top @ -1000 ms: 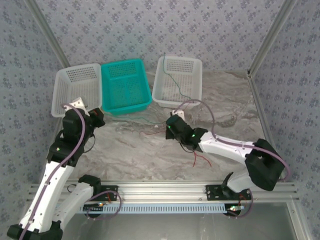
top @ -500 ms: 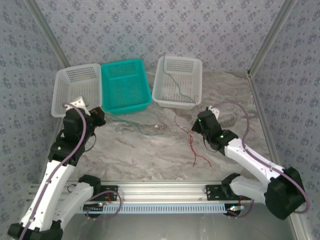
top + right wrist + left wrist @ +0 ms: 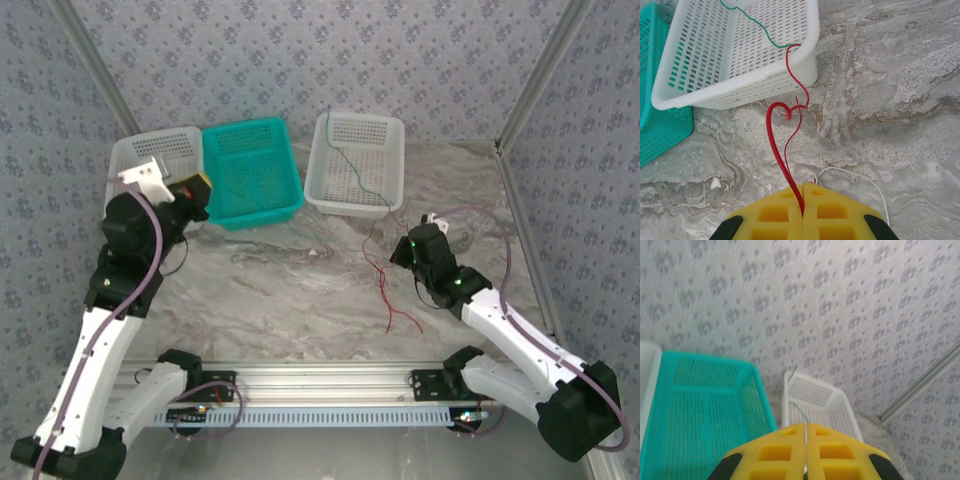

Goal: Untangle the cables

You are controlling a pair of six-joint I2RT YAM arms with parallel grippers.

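Up close, the right wrist view shows the right gripper (image 3: 803, 192) clamped on the red cable (image 3: 768, 127), which loops up to the white basket (image 3: 740, 85) holding a green cable (image 3: 760, 25). Overhead, the red cable's free end trails nearer than that basket. The left gripper (image 3: 805, 429), its fingers pressed together, is raised left of it.

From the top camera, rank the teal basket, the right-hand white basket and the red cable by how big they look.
1. Tied: the teal basket and the right-hand white basket look about alike, so I won't rank one over the other.
2. Smallest: the red cable, similar in length but hair-thin.
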